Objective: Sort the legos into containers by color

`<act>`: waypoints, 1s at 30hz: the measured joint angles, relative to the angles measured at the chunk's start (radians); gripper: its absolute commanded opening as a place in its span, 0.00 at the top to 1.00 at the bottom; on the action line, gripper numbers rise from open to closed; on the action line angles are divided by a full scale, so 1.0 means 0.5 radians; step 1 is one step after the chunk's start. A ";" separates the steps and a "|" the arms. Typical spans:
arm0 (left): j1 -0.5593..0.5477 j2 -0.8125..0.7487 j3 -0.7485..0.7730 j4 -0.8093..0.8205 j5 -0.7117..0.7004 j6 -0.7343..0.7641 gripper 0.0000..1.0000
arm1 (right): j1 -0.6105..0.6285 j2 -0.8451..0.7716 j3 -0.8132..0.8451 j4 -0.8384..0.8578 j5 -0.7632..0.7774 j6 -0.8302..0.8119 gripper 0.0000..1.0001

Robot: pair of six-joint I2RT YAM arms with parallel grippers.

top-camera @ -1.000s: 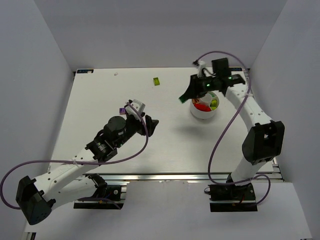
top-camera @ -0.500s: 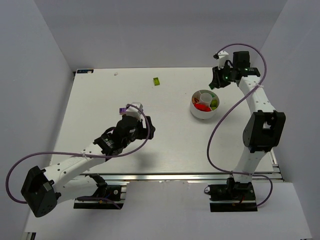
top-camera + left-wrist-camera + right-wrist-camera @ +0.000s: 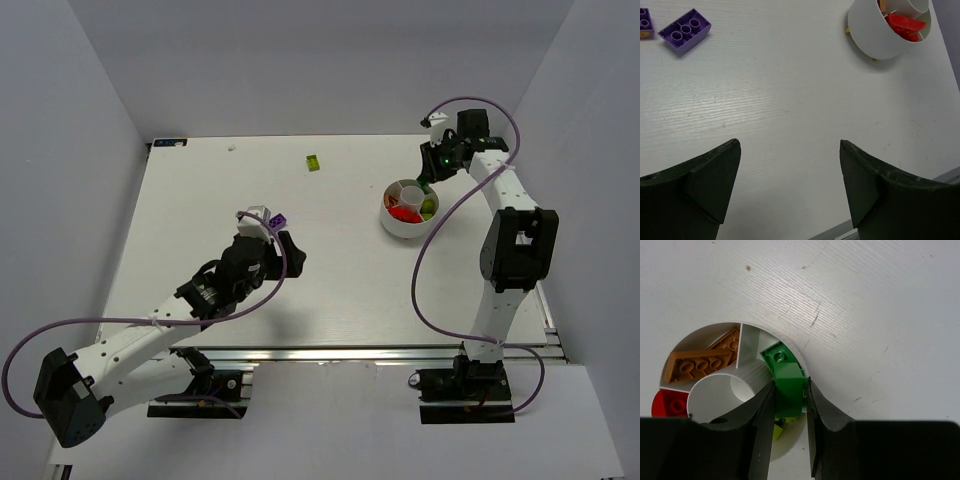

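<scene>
While the right gripper point(image 3: 790, 386) pinches a green brick point(image 3: 789, 399) over the divided bowl point(image 3: 775, 336), two o'clock of its central cup point(image 3: 715, 396), release there seems next; the left gripper point(image 3: 789, 145) gapes empty, purple brick point(image 3: 685, 31) at its eleven o'clock.

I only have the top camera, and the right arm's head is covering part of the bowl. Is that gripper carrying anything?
Observer: Yes. Its wrist camera shows the right gripper shut on a green lego, held over an outer wedge of the bowl.
Operator: What's in the wedge next to that one?
Observer: Two orange plates, lying flat.
Operator: Near the left arm I can make out one purple brick. Is it alone?
Observer: No. In the left wrist view a second purple piece lies just beside the purple brick, cut off by the frame's edge.
</scene>
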 measured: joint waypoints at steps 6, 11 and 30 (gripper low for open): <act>0.008 0.003 -0.003 -0.002 -0.001 -0.039 0.11 | 0.000 0.025 0.009 -0.004 -0.002 -0.011 0.59; 0.022 0.018 -0.002 -0.003 -0.001 -0.057 0.11 | 0.000 0.063 0.013 -0.008 -0.015 -0.012 0.44; 0.372 0.275 0.188 0.087 0.294 -0.186 1.00 | -0.050 -0.108 0.092 -0.008 -0.392 -0.014 1.00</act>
